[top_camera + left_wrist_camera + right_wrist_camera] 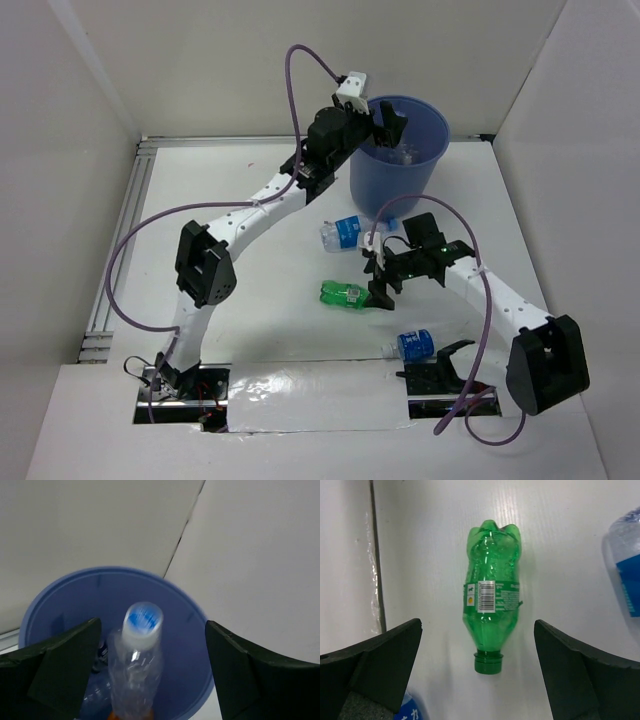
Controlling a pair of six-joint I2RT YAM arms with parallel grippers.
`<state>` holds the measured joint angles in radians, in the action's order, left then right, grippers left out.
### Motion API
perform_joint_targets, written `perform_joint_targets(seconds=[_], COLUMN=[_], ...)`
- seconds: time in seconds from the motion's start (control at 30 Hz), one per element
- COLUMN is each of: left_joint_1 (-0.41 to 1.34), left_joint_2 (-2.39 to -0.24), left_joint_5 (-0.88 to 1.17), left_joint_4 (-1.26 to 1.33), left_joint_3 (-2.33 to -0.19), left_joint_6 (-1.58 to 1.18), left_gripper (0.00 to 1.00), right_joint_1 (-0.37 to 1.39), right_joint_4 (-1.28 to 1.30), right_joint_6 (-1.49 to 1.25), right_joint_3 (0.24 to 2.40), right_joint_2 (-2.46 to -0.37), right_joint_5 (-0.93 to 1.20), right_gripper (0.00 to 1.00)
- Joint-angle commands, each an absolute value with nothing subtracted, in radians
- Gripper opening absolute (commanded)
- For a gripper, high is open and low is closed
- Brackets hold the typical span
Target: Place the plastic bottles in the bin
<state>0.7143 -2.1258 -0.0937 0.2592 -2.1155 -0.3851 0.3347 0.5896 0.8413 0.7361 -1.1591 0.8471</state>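
Left arm [250, 215] reaches far forward with its elbow raised. The left gripper [152, 652] hangs over the mouth of the bin [398, 165], fingers spread wide and gripping nothing. A clear blue-capped bottle [136, 665] stands loose between them, touching neither, within the bin's rim. Right arm [495, 295] bends in toward the table [560, 540] centre. The right gripper [477, 627] points down, open, still above and short of the green bottle [491, 600] without contact; that bottle lies flat. The far blue-labelled bottle [342, 233] lies near the bin base, the near blue-labelled bottle [413, 344] by the right arm's base.
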Motion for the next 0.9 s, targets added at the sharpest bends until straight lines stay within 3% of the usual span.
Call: perform_joint_targets(seconds=[0.0,0.2,0.3,0.47,0.57,0.67,0.7,0.73,0.83,0.87], left_joint_1=[0.713,0.723,0.732,0.732,0.697,0.684,0.684,0.684,0.684,0.684], left_joint_2=[-2.063,-1.932,-1.773,-1.435,-1.269,-1.180,-1.126,-1.100,-1.031,-1.031], left_joint_5=[-0.130,-0.130,-0.161,-0.271,-0.296,-0.325,-0.325,-0.325,-0.290,-0.281], left_joint_4=[0.302,0.295,0.256,0.190,0.134,0.026,0.012,0.002,-0.020,-0.038], left_joint_3=[-2.129,-2.126,-2.024,-1.501,-1.240,-1.074,-1.034,-0.997,-0.884,-0.858], left_joint_6=[-0.373,-0.290,-0.236,-0.245,-0.334,-0.432,-0.457,-0.494,-0.508,-0.517], left_gripper=[1.00,1.00,1.00,1.00,0.98,0.97,0.95,0.95,0.94,0.92], right_joint_1=[0.380,0.489,0.515,0.568,0.586,0.598,0.598,0.598,0.563,0.542], right_joint_4=[0.560,0.430,0.373,0.292,0.291,0.313,0.342,0.357,0.491,0.523], right_joint_6=[0.758,0.687,0.687,0.675,0.702,0.730,0.730,0.741,0.817,0.830], right_joint_3=[0.758,0.739,0.739,0.729,0.710,0.701,0.701,0.728,0.793,0.848], right_joint_2=[-1.179,-1.249,-1.298,-1.373,-1.385,-1.396,-1.396,-1.396,-1.382,-1.368], right_joint_5=[0.812,0.682,0.614,0.487,0.476,0.466,0.480,0.504,0.602,0.626], right_gripper=[1.00,1.00,1.00,1.00,0.92,0.77,0.58,0.49,0.26,0.23])
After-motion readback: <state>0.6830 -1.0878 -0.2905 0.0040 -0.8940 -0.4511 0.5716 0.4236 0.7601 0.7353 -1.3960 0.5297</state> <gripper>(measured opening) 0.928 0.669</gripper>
